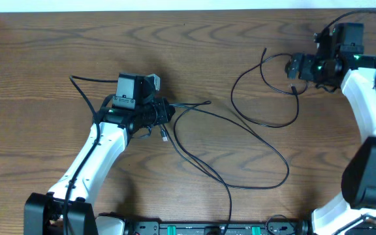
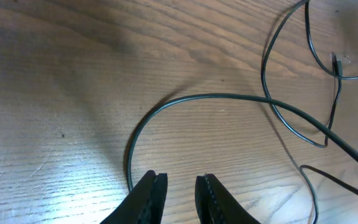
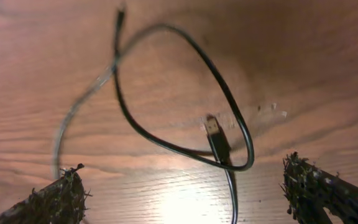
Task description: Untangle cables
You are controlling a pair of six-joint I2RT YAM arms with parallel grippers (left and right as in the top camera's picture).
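Thin black cables lie loose on the wooden table. One cable (image 1: pixel 233 93) forms a loop at the right. A longer one (image 1: pixel 287 171) sweeps from the middle toward the front edge. My left gripper (image 1: pixel 167 112) sits at the longer cable's left end. Its jaws (image 2: pixel 180 186) are slightly open with nothing between them, and a cable arc (image 2: pixel 197 95) curves just past the tips. My right gripper (image 1: pixel 296 68) hovers over the loop's upper end. Its jaws (image 3: pixel 185 193) are wide open and empty above a small loop (image 3: pixel 166 144) with a plug end (image 3: pixel 213 127). One stretch of cable looks whitish in the right wrist view.
A small plug (image 1: pixel 164 136) lies just in front of my left gripper. Another plug end (image 2: pixel 336 62) shows far right in the left wrist view. The table's back edge (image 1: pixel 175 10) runs along the top. The arm bases with their own wiring (image 1: pixel 201 228) line the front.
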